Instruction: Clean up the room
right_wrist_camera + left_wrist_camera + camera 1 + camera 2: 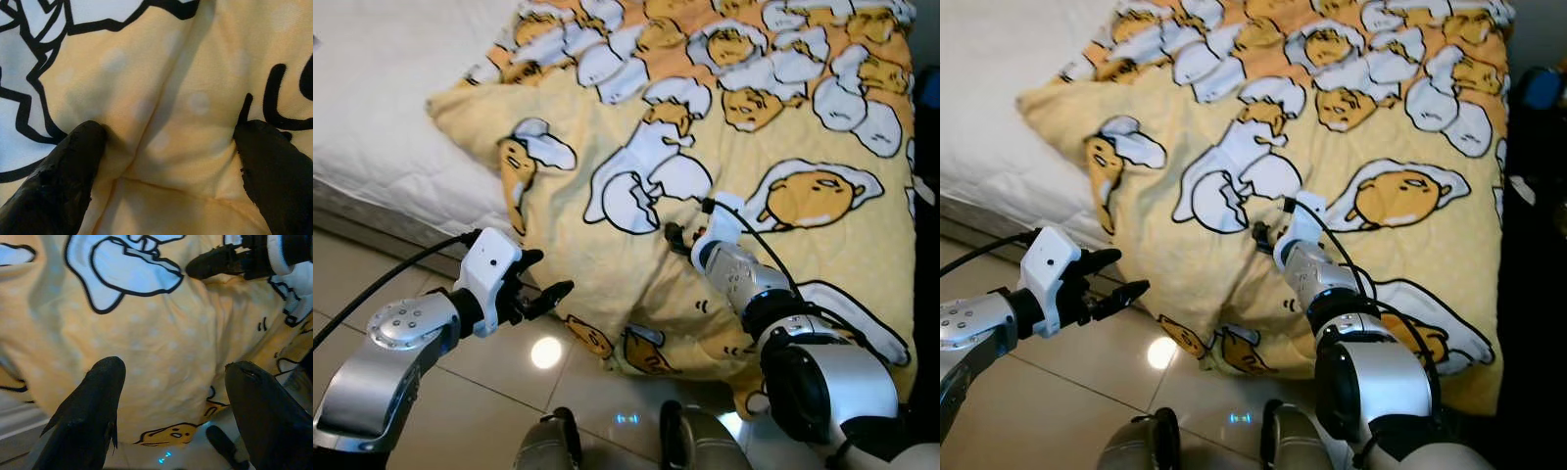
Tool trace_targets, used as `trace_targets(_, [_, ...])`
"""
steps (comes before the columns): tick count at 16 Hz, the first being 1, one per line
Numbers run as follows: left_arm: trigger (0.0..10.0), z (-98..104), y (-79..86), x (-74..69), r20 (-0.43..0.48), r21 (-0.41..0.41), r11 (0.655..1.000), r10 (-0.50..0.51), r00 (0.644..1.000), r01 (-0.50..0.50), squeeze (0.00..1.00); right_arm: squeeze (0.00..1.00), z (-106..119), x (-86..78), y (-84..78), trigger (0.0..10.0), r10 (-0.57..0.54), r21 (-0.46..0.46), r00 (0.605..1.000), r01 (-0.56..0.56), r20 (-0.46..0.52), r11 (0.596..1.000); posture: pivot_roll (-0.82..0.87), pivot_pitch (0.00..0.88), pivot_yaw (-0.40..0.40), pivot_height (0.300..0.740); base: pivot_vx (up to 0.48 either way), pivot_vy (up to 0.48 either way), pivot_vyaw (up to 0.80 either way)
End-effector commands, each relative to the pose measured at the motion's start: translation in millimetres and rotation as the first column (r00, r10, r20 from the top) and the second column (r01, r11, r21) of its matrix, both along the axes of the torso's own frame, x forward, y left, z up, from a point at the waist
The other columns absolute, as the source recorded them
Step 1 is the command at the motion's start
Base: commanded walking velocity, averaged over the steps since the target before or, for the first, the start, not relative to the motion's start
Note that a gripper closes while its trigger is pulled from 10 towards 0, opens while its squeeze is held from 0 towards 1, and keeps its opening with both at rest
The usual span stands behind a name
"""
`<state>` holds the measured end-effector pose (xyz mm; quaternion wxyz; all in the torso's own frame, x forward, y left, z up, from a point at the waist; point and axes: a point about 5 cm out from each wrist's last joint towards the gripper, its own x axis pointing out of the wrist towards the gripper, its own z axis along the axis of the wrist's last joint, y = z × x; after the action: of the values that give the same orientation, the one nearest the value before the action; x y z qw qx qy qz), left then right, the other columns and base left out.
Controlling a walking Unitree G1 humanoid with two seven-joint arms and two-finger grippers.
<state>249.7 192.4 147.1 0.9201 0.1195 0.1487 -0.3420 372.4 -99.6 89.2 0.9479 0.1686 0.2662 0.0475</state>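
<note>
Bedding is the job here: a yellow cartoon-print quilt [705, 166] lies heaped over the white mattress [382, 88], its lower edge spilling down toward the tiled floor [372, 284]. From the left eye view, the right gripper [677, 238] is stretched forward with its wrist bent down, tips at the surface near the middle of the quilt. The left gripper [543, 284] is held higher and out to the side, forearm level, just short of the hanging edge, fingers spread and holding nothing.

Seen from the right eye, the same pose reads clearly: the quilt bulges just ahead of the left claw and lies beneath the right one.

Left wrist view: both black fingers [93, 406] are wide apart, with cloth ahead of them and no contact.

Right wrist view: its fingers [63, 171] press into the fabric on either side of a raised crease, parted and not yet pinched together.

I reckon the quilt is soft, bulky and light, likely to sag and slide, so a thick fold or the hem is the best place to grip.
</note>
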Motion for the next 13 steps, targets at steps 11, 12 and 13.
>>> trace_targets(11, [10.0, 2.7, 1.2, -2.6, 0.002, 0.008, 1.000, -0.005, 1.000, 0.005, 0.00, 0.00, -10.3, -6.5, 6.1, 10.0, 0.012, 0.038, 0.999, -0.010, -0.050, 0.999, -0.01, 0.338, 0.021, 0.740, 0.000, 0.000, 0.00])
trace_targets(12, [10.0, 2.7, 1.2, -2.6, 0.002, 0.008, 1.000, -0.005, 1.000, 0.005, 0.00, 0.00, -10.3, -6.5, 6.1, 10.0, 0.012, 0.038, 0.999, -0.010, -0.050, 0.999, -0.01, 0.338, 0.021, 0.740, 0.000, 0.000, 0.00])
trace_targets(13, [10.0, 2.7, 1.2, -2.6, 0.002, 0.008, 1.000, -0.005, 1.000, 0.005, 0.00, 0.00, -10.3, -6.5, 6.1, 10.0, 0.012, 0.038, 0.999, -0.010, -0.050, 0.999, -0.01, 0.338, 0.021, 0.740, 0.000, 0.000, 0.00])
